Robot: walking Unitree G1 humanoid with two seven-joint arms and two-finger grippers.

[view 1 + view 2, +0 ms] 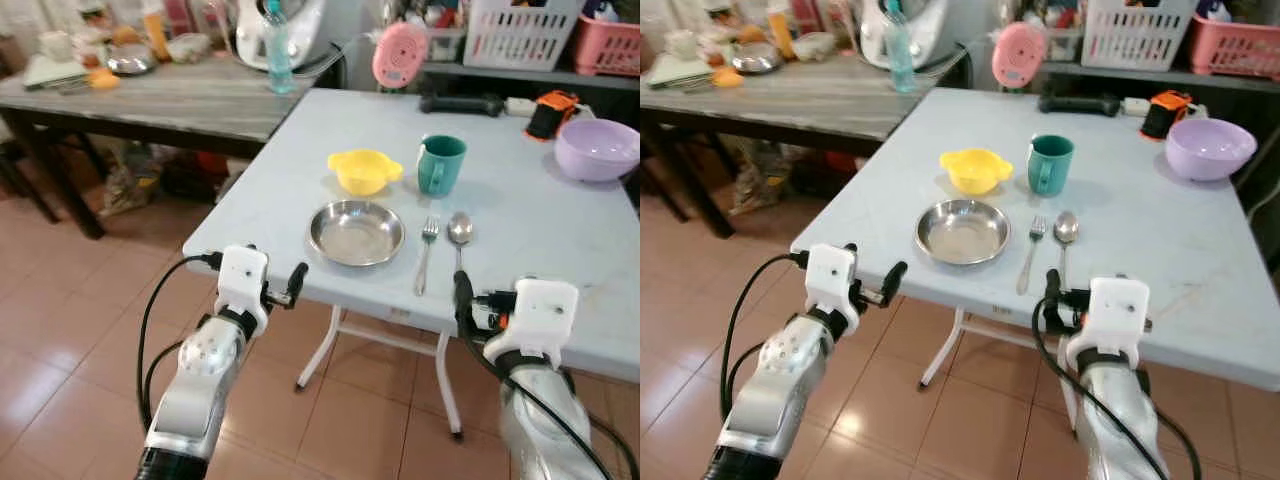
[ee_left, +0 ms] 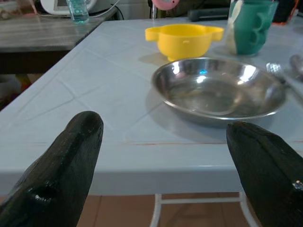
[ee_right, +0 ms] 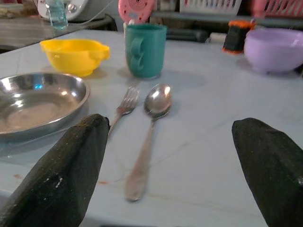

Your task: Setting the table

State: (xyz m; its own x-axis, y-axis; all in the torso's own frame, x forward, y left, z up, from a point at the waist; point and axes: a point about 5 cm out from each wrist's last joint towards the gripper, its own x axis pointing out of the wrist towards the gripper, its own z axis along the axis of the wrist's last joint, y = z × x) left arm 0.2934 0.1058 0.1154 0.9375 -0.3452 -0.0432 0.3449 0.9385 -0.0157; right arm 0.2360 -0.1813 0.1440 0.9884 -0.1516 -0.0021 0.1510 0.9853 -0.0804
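Note:
On the pale blue table (image 1: 300, 170) a steel plate (image 1: 356, 233) lies near the front edge. Behind it stand a yellow bowl (image 1: 364, 170) and a teal mug (image 1: 440, 164). A fork (image 1: 427, 252) and a spoon (image 1: 459, 235) lie side by side to the right of the plate. My left gripper (image 2: 163, 124) is open and empty, just short of the table's front edge, facing the plate (image 2: 220, 90). At the edge in front of the spoon (image 3: 149, 137) and fork (image 3: 124, 106), my right gripper (image 3: 171, 123) is also open and empty.
A purple bowl (image 1: 597, 148), an orange-and-black item (image 1: 550, 112) and a pink round object (image 1: 400, 54) sit at the table's far side. To the left stands a dark wooden table (image 1: 150, 100) with a bottle (image 1: 278, 50) and clutter. Baskets (image 1: 520, 30) line the back shelf. Below is tiled floor (image 1: 80, 330).

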